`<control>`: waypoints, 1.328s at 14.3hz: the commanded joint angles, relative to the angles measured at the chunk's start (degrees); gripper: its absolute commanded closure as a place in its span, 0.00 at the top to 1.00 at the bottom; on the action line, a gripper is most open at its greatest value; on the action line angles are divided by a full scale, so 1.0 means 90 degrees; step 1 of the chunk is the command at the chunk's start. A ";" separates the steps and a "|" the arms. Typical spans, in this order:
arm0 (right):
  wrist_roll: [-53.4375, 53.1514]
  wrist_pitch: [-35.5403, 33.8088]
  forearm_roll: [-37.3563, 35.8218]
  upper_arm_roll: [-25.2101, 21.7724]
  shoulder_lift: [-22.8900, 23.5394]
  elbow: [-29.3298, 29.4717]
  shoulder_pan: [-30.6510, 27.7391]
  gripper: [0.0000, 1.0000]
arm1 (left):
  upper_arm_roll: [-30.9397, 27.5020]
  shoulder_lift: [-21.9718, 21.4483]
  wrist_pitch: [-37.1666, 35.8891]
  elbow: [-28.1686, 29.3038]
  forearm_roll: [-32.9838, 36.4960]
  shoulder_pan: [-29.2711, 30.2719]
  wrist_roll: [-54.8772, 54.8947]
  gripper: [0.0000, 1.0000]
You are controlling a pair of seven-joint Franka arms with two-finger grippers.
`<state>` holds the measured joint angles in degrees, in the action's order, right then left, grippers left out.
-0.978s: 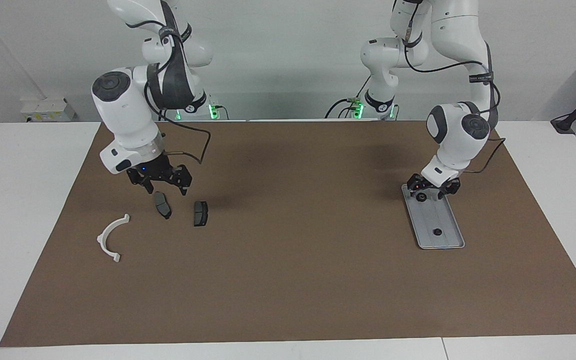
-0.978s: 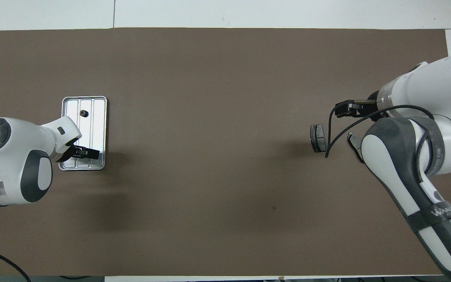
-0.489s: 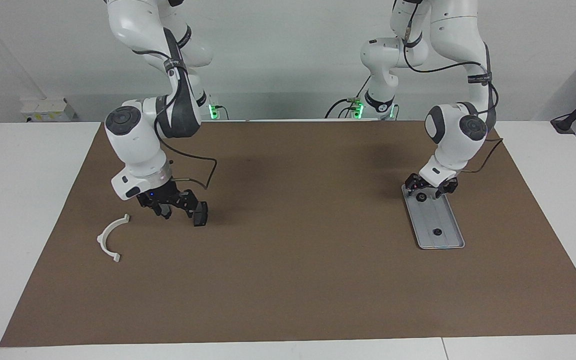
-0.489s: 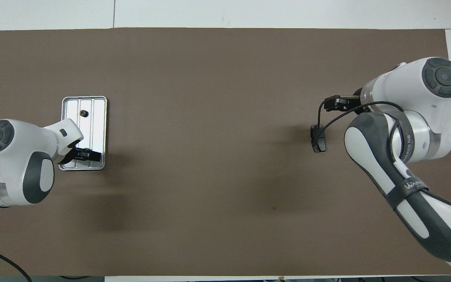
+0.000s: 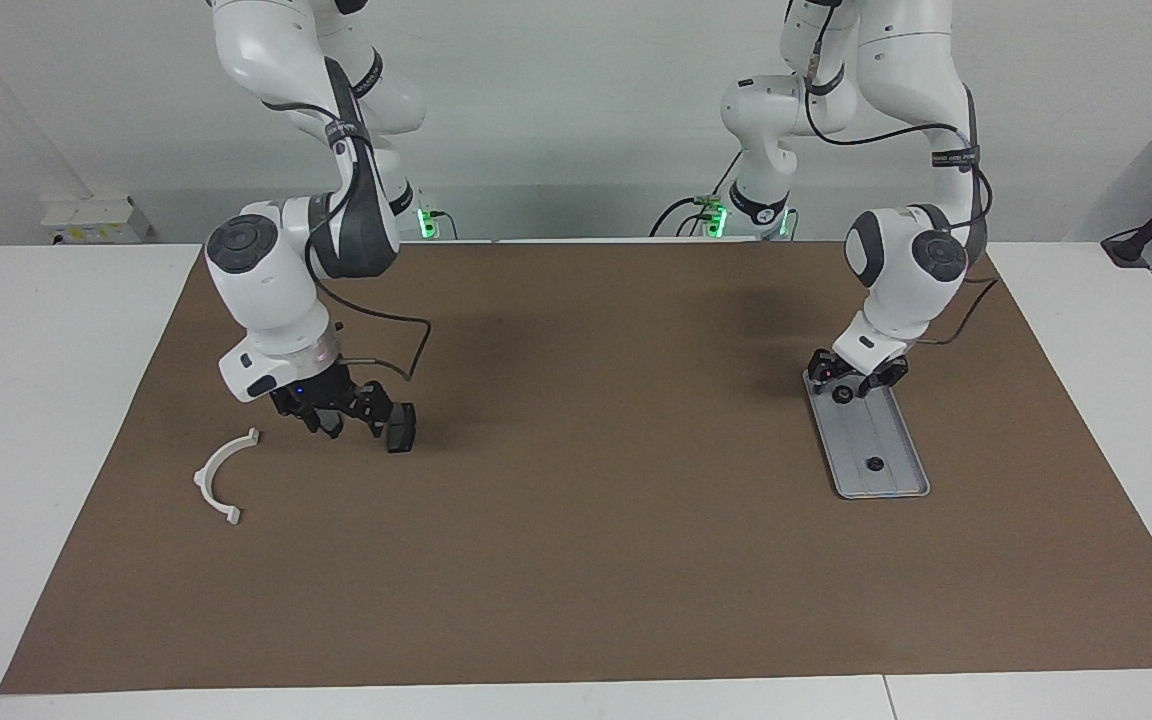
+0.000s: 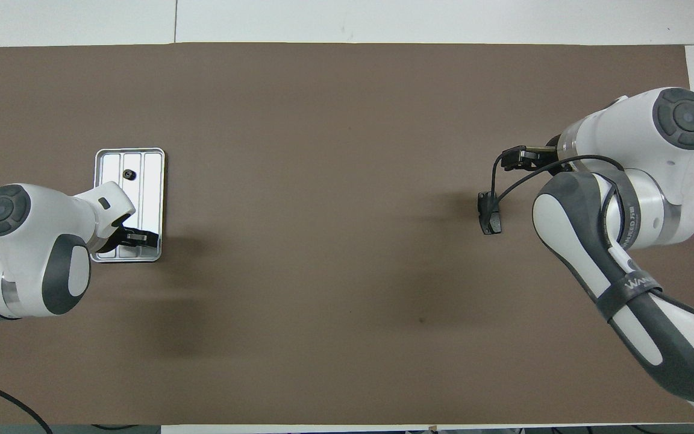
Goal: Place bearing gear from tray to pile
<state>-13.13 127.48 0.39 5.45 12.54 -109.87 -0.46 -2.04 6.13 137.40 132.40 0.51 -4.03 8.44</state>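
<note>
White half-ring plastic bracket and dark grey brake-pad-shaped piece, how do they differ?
The white half-ring plastic bracket is a thin open curve; the dark grey brake-pad-shaped piece is a compact block. The bracket lies clear of the right gripper; the piece sits right beside it. Both rest on the brown mat.

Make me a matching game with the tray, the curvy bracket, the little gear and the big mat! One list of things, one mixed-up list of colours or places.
Things:
1. tray
2. bracket
3. gear
4. mat

Colour or place:
A. white
B. lies in the tray
C. brown
D. silver

Pairs: 1-D, 2-A, 3-B, 4-C
</note>
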 commanded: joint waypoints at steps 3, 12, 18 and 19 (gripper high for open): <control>-0.0113 0.0093 0.0006 0.0029 0.0004 0.0001 -0.0056 1.00 | -0.0047 -0.0203 -0.0013 0.0084 -0.0067 -0.0206 -0.0254 0.32; -0.0074 0.0093 0.0006 0.0029 0.0004 0.0010 -0.0085 1.00 | -0.0018 -0.0017 -0.2716 -0.2892 -0.0863 -0.0604 -0.0457 0.00; 0.0053 0.0200 -0.0004 0.0029 0.0023 0.0030 -0.0164 1.00 | -0.0037 0.0236 -0.1996 -0.2964 -0.0955 -0.2802 -0.3017 0.00; 0.0063 0.0268 -0.0004 0.0029 0.0042 0.0030 -0.0222 1.00 | -0.0047 0.0382 -0.1821 -0.2944 -0.0946 -0.3026 -0.3299 0.00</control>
<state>-13.13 128.16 0.39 5.40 12.54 -109.69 -1.29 -1.11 7.41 118.89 106.51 -7.43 -28.98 -19.33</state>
